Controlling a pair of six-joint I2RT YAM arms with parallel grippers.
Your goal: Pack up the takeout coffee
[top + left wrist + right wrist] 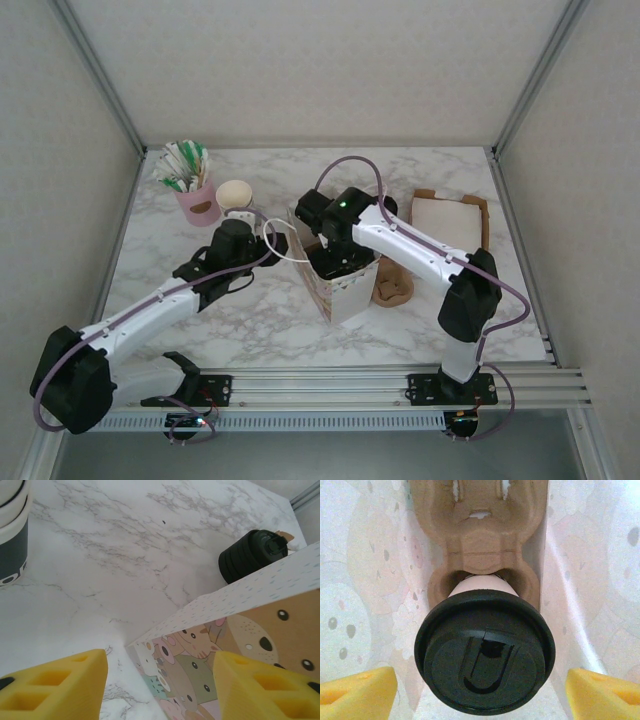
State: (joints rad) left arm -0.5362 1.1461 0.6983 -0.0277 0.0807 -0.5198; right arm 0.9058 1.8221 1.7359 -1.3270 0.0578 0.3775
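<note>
Evidently the takeout coffee [485, 652] sits seated in the cardboard carrier [480, 545] inside the paper bag [345, 290]. My right gripper [481, 690] stands spread, clear of it. My left gripper [160, 680], also spread, is beside the bag, not holding it.

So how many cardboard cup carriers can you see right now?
2. One cup carrier sits inside the printed paper bag, holding the lidded coffee cup; a second carrier lies on the table right of the bag. More may be stacked underneath.

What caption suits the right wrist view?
Right gripper open over the takeout coffee, seated in a pulp cup carrier inside the printed bag.
</note>
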